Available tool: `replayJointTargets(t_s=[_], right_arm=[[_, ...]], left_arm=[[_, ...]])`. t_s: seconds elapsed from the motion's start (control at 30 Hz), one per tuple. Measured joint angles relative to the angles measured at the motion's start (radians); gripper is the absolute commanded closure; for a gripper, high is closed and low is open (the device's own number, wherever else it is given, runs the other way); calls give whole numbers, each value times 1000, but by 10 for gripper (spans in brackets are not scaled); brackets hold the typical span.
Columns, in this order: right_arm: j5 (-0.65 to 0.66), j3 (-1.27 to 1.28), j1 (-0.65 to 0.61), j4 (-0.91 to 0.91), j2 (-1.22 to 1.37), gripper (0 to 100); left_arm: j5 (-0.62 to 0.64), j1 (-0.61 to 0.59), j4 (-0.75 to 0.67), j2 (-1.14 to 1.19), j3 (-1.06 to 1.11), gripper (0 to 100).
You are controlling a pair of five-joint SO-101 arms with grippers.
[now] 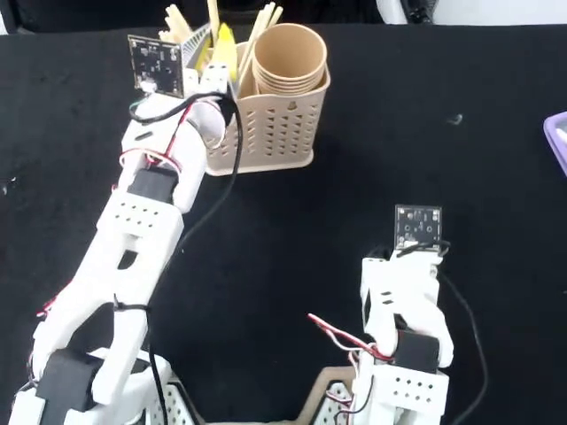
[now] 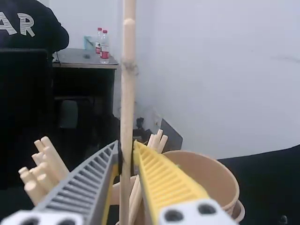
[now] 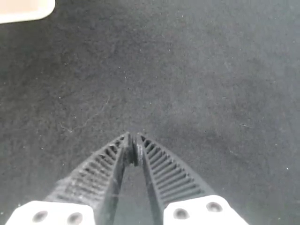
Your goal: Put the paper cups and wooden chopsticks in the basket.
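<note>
Paper cups point(image 1: 288, 57) are sitting nested in one stack inside the basket point(image 1: 266, 133), in its right part. Basket is standing on the black table point(image 1: 372, 150), far side, left of centre. Loose wooden chopsticks point(image 1: 266, 22) are leaning upright in the basket beside the cups, more bunching at its left end. Left arm point(image 1: 133, 230) is stretching from the near-left corner to the basket's left end; left jaws are hanging over it, closed on a single chopstick point(image 2: 126, 93), gripping it partway along its length. That chopstick is standing close to upright, top reaching above the jaws, lower end going down among the others; can't tell whether it's touching the basket floor. Right arm point(image 1: 403, 292) is sitting near side, right of centre, well apart from the basket. Right jaws are pointing down at the table, tips closed together, holding nothing. A purple object point(image 1: 558, 133) is showing at the table's right edge.
</note>
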Motion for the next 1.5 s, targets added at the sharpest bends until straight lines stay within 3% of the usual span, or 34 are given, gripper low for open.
replayJointTargets(t_s=[0.3,0.47,0.73,1.1,1.5], right_arm=[[0,0,0,0,0,983],[0,0,0,0,0,983],[5,0,0,0,0,983],[6,0,0,0,0,983],[6,0,0,0,0,983]], left_arm=[[0,-5,0,8,25,959],[0,-5,3,8,25,844],[0,-6,256,8,-55,830],[0,-66,298,8,-178,831],[0,-57,526,-38,-437,831]])
